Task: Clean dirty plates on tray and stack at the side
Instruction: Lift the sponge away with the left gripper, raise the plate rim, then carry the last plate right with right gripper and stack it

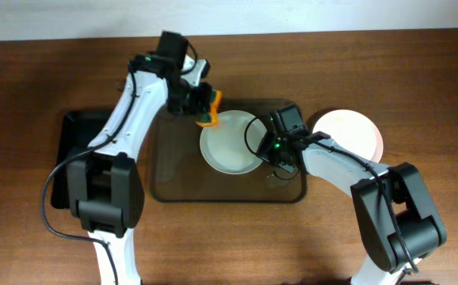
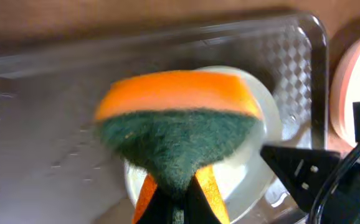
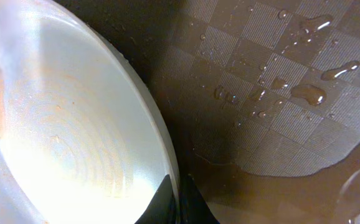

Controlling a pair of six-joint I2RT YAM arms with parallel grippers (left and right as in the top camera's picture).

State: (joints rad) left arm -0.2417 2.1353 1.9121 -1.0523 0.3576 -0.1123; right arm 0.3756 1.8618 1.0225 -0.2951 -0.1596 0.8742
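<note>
Your right hand pinches the rim of the plate on the tray, apparently steadying it so your left hand, clamped on the sponge, can scrub.

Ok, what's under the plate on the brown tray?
The tray, wet with droplets and a puddle next to the plate. The part directly beneath the plate is covered, so any water or residue there can't be seen.

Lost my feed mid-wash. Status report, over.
Left gripper jaws shut on sponge, at the plate edge. Right gripper jaws pinch that plate's rim, on the tray. Water pooled on tray; second plate off-tray; nothing blocking.
</note>
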